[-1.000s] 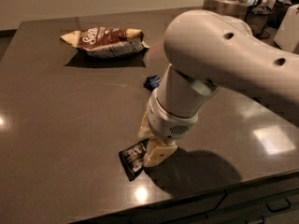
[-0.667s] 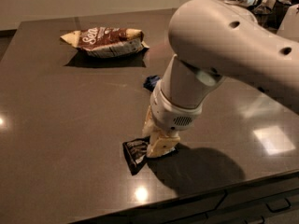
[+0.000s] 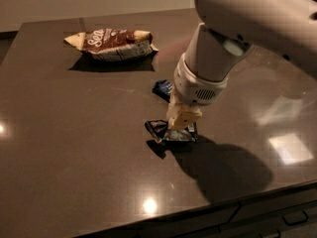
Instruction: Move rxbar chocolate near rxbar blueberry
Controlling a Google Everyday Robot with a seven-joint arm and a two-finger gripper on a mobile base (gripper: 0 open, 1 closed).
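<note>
The rxbar chocolate [image 3: 163, 131], a black wrapper with white marks, is held near its middle by my gripper [image 3: 180, 127]. It hangs tilted just above the dark tabletop, with its shadow below it. The gripper's cream fingers [image 3: 184, 117] are shut on the bar, and the bar's right part shows beyond them. The rxbar blueberry [image 3: 162, 88], a small dark blue bar, lies flat on the table just behind the gripper. Its right end is hidden by my arm.
A large brown-and-white snack bag [image 3: 113, 42] lies at the back left of the table [image 3: 74, 148]. The table's front edge runs along the bottom right, with drawer fronts [image 3: 277, 217] below it. My white arm [image 3: 247, 19] fills the upper right.
My gripper has moved back and to the right with the black bar in it, toward the blue bar. The bar has come up off the table a little.
</note>
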